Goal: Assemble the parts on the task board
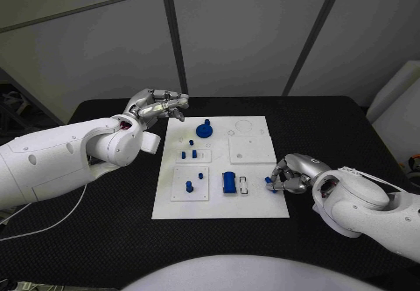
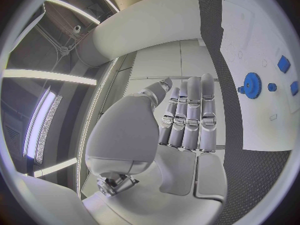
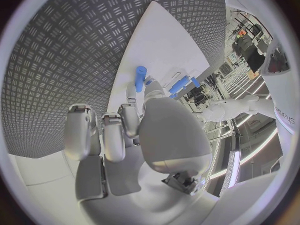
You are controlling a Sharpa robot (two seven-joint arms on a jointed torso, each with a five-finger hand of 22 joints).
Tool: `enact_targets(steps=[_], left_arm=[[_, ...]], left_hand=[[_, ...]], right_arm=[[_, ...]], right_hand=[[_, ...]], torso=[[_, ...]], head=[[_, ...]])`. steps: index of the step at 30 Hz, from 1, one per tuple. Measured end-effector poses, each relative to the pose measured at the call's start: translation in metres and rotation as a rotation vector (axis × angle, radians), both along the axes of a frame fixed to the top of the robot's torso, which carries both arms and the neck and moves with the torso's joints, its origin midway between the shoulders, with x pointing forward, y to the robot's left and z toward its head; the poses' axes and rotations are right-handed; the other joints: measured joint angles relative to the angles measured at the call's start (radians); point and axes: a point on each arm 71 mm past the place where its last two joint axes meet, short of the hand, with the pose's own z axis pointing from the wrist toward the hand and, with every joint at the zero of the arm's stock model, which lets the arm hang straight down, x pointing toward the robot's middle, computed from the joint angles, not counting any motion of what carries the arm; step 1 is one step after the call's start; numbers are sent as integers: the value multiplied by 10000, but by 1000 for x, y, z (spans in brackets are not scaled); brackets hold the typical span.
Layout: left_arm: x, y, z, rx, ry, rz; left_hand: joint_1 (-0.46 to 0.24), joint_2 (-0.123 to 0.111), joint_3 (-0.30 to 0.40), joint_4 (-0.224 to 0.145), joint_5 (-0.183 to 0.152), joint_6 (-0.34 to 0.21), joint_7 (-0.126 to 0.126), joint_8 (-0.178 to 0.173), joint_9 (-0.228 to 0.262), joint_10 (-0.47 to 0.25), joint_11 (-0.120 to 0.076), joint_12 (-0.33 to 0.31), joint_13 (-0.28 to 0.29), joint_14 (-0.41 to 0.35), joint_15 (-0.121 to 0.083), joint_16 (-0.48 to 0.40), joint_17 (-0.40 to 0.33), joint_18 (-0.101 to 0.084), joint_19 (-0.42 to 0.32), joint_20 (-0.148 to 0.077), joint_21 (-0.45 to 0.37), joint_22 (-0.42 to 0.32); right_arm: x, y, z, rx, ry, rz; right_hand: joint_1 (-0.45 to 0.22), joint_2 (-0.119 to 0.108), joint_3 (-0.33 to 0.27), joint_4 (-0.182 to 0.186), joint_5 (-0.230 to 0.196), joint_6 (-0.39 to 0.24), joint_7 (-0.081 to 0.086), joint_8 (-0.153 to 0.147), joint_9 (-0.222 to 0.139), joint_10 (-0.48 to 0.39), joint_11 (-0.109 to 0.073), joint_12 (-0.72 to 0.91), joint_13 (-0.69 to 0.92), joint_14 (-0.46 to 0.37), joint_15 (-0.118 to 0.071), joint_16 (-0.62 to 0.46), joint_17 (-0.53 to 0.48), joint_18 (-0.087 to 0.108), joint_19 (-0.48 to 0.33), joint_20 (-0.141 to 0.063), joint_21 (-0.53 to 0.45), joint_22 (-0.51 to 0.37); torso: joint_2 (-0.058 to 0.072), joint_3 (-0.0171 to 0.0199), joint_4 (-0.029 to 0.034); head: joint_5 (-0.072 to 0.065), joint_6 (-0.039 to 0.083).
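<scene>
A small blue part (image 3: 140,78) is pinched by the right hand (image 1: 289,174) at the task board's (image 1: 254,206) right edge; the left hand (image 1: 158,106), holding nothing, is kept beside the board's far-left corner.

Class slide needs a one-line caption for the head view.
Right hand at the task board edge; left hand raised beside it, holding nothing.

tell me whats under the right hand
The right hand sits curled over the task board edge. A small blue part shows at its fingertips; whether more lies beneath is hidden by the fingers.
</scene>
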Motion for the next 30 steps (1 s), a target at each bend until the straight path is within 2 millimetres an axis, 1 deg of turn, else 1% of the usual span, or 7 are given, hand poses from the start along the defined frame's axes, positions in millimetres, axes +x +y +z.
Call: enact_targets(steps=[11, 13, 15, 19, 23, 27, 30], left_arm=[[0, 1, 0, 4, 5, 8], [0, 1, 0, 5, 6, 8], [0, 1, 0, 5, 8, 7], [0, 0, 0, 5, 11, 4], [0, 0, 0, 5, 14, 2], [0, 0, 0, 6, 17, 2], [0, 0, 0, 6, 19, 3]], left_hand=[[0, 0, 0, 0, 0, 0, 0, 0, 0, 0, 0, 0, -1, 0, 0, 0, 1, 0, 0, 0, 0, 1], [0, 0, 0, 0, 0, 0, 0, 0, 0, 0, 0, 0, -1, 0, 0, 0, 1, 0, 0, 0, 0, 1], [0, -1, 0, 0, 0, 0, 0, 0, 0, 0, 0, 0, -1, 0, 0, 0, 1, -1, 0, 0, 0, 1], [1, -1, 0, 0, 0, 0, 0, 0, 0, 0, 0, 0, -2, 0, 0, 0, 2, 0, 0, 0, 0, 1], [1, -1, 0, 0, 0, 0, 0, 0, 0, 0, 0, 0, -2, 0, 0, 0, 2, 0, 0, 0, 0, 1], [1, -1, 0, 0, 0, 0, 0, 0, 0, 0, 0, 0, -3, 0, 0, 0, 2, 0, 0, 0, 0, -7], [1, -1, 0, 0, 0, 0, 0, 0, 0, 0, 0, 0, -3, 0, 0, 0, 2, 0, 0, 0, 0, -7]], right_arm=[[1, 12, 2, -817, -426, 470], [1, 14, 2, -924, -484, 530], [0, 16, 3, -1028, -537, 580], [-1, 18, 4, -1157, -617, 639], [-2, 20, 4, -1159, -627, 642], [-3, 19, 5, -1017, -518, 494], [-4, 18, 5, -786, -351, 271]], right_hand=[[293, -230, 62, -207, -125, 59, 18, -78, -1, 0, 0, -33, 2, 0, 0, 0, -1, 1, 0, -1, -40, -1], [342, -198, 91, -262, -117, 59, 18, -80, -2, -2, -2, -70, 16, 0, 0, 0, -1, 1, 0, 0, -40, 0], [463, -234, 119, -290, 47, 64, 22, -80, -1, -38, -38, -77, 24, 0, 1, 0, -1, 2, 0, 0, -40, -1], [691, -191, 274, -436, 471, 73, 33, -146, -1, -56, -21, -76, 25, 0, 1, 0, -2, 0, 0, -1, -40, -1], [960, -159, 804, -527, 1245, 210, -112, -202, -248, -109, -38, -75, 26, -3, 1, 1, -2, 1, 0, -1, -40, 0], [1013, -212, 1327, -575, 1605, 295, -131, -142, -271, -100, -47, -99, 10, -47, -43, 1, -2, 1, 56, -57, -40, -1], [1014, -213, 1674, -590, 1717, 329, -139, -127, -248, -86, -61, -138, -13, -54, -62, 1, -2, 1, 56, -57, -25, -1]], torso=[[-6, 4, 0], [-6, 4, 0], [-6, 4, 0], [-3, 4, -4], [1, 4, -4], [1, 4, -4], [1, 5, -4]], head=[[10, 2], [14, 3], [16, 2], [16, -3], [5, -17], [1, -18], [3, -18]])
